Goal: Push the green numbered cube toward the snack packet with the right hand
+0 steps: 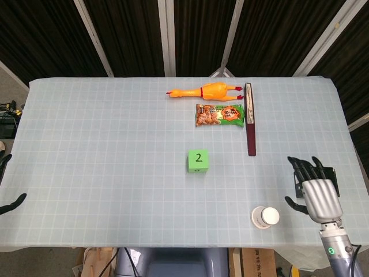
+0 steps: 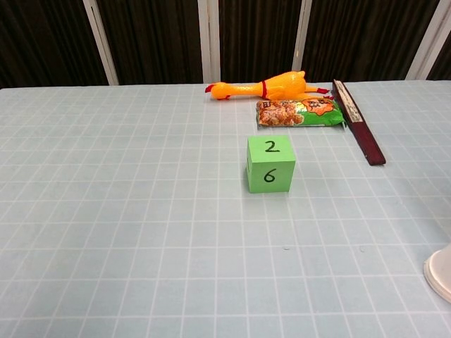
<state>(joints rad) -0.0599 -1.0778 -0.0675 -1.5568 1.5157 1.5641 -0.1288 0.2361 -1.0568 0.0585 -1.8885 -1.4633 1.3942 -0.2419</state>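
- A lab-style robot test station.
- Pale blue grid-patterned cloth [image 1: 104, 144] covers the table.
- Dark black curtains [image 1: 46, 40] hang behind white metal frame struts [image 1: 92, 34].
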